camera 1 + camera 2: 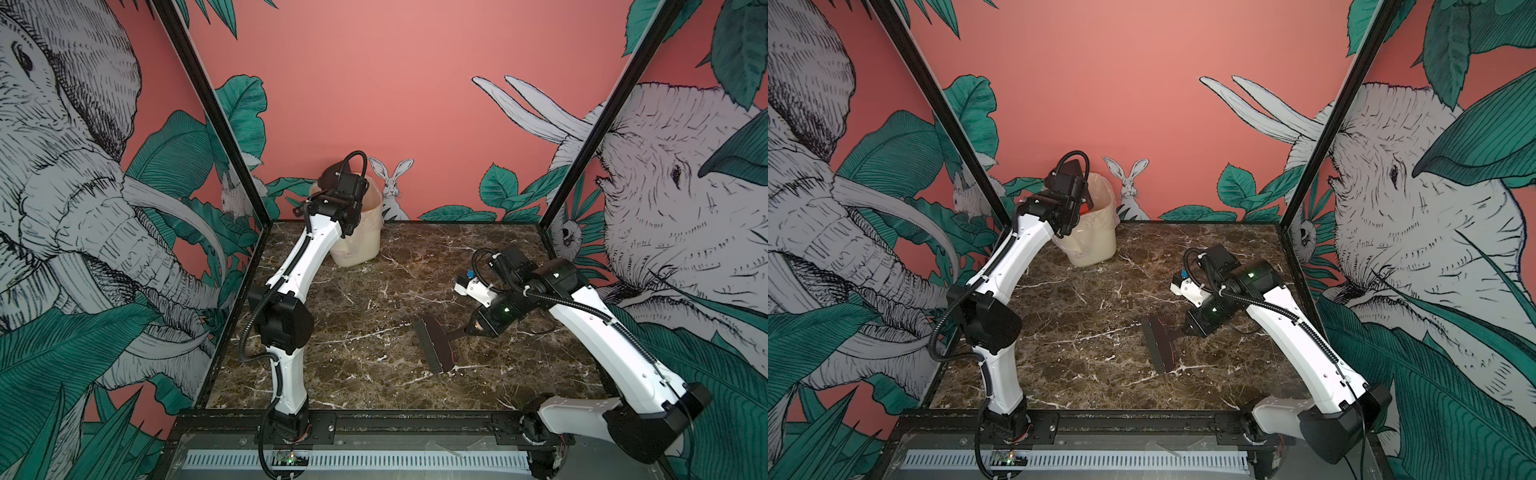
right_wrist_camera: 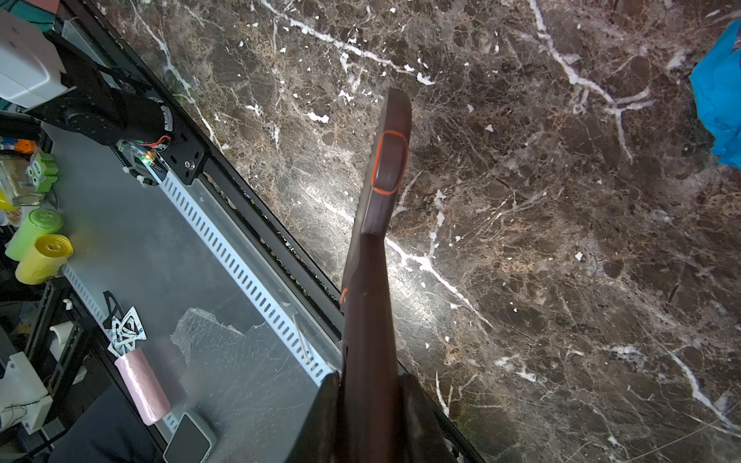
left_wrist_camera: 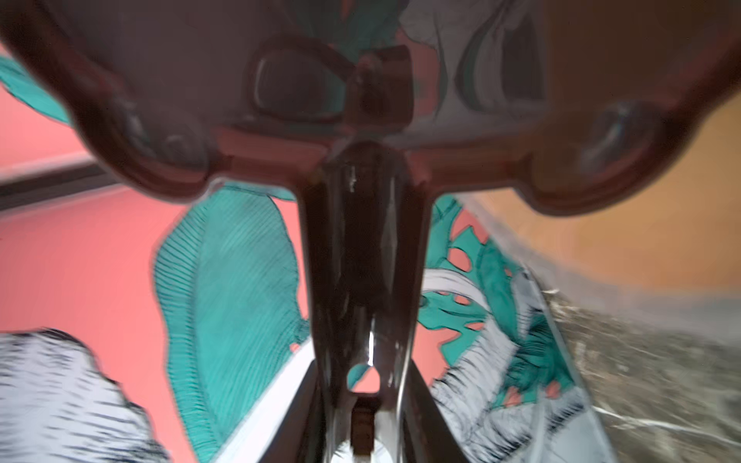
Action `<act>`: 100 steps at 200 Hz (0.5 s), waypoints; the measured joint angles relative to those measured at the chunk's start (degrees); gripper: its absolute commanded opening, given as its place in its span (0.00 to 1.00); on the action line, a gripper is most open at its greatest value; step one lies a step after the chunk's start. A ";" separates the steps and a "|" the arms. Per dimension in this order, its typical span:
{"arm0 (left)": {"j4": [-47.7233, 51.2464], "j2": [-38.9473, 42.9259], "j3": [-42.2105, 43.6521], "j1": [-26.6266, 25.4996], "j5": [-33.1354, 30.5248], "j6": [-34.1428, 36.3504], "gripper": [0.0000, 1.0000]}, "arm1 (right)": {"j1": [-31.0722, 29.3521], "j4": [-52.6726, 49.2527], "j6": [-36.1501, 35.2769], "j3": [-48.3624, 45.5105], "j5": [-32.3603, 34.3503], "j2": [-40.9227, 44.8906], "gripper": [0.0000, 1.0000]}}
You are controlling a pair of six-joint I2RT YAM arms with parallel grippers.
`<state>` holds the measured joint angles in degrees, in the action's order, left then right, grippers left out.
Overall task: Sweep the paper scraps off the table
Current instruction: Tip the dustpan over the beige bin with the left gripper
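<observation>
On the brown, white-veined table (image 2: 521, 240), we see one crumpled bright-blue paper scrap (image 2: 717, 100); our right gripper (image 1: 469, 331) clamps a brush (image 1: 434, 349), our left gripper (image 3: 363, 417) a dustpan (image 3: 160, 80).

The table (image 1: 365, 316) is dark brown, white-veined marble; bin (image 1: 361, 245) cream; brush (image 1: 436, 345) brown, orange-trimmed.

the left wrist view is all blurry. a blue paper scrap (image 2: 718, 100) is cut off by the edge of the right wrist view. the left arm (image 1: 299, 266) hides part of the bin (image 1: 362, 245).
</observation>
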<state>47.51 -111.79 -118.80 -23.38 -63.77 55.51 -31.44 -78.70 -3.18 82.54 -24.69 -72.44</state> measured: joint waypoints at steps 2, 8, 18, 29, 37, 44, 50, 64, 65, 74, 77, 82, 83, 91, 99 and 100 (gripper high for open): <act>-1.03 0.07 0.46 -0.13 -0.20 0.96 0.00 | 0.00 -0.02 0.00 -0.02 0.00 0.09 0.00; -3.98 0.17 1.51 -0.44 -0.61 3.93 0.00 | 0.00 -0.04 0.00 -0.15 0.00 0.28 0.00; -8.41 0.28 2.73 -0.83 -1.18 7.91 0.00 | 0.00 0.00 0.00 -0.48 0.00 0.68 0.00; -13.35 0.59 4.15 -1.29 -1.77 12.55 0.00 | 0.00 -0.04 0.00 -0.94 0.00 1.01 0.00; -16.90 1.14 5.49 -1.44 -1.92 15.74 0.00 | 0.00 -0.09 0.00 -1.20 0.00 1.09 0.00; -19.54 1.70 6.58 -1.46 -2.10 18.25 0.00 | 0.00 -0.09 0.00 -1.36 0.00 1.11 0.00; -21.27 2.21 7.32 -1.46 -2.23 19.93 0.00 | 0.00 -0.11 0.00 -1.46 0.02 1.11 0.00; -24.50 3.34 8.41 -1.46 -2.62 23.28 0.00 | 0.00 -0.09 0.00 -1.62 0.02 1.11 0.00; -24.63 3.41 8.44 -1.46 -2.64 23.37 0.00 | 0.00 -0.11 0.00 -1.62 0.02 1.11 0.00; -26.18 4.15 8.87 -1.44 -2.82 24.74 0.00 | 0.00 -0.09 0.00 -1.62 0.02 1.11 0.00; -26.71 4.44 9.05 -1.44 -2.91 25.18 0.00 | 0.00 -0.09 0.00 -1.62 0.02 1.11 0.00; -27.36 4.94 9.31 -1.44 -2.99 25.73 0.00 | 0.00 -0.09 0.00 -1.62 0.02 1.11 0.00; -27.45 5.01 9.38 -1.44 -2.99 25.77 0.00 | 0.00 -0.07 0.00 -1.62 0.02 1.11 0.00; -28.28 5.77 9.77 -1.44 -3.19 26.49 0.00 | 0.00 -0.09 0.00 -1.62 0.04 1.11 0.00; -28.98 6.43 10.12 -1.44 -3.32 26.95 0.00 | 0.00 -0.09 0.00 -1.62 0.04 1.11 0.00; -29.03 6.51 10.14 -1.44 -3.34 26.97 0.00 | 0.00 -0.09 0.00 -1.62 0.07 1.11 0.00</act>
<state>18.48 -105.27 -108.66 -24.82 -67.11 82.48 -31.44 -78.78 -3.18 80.93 -24.62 -71.33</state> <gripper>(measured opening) 0.282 0.201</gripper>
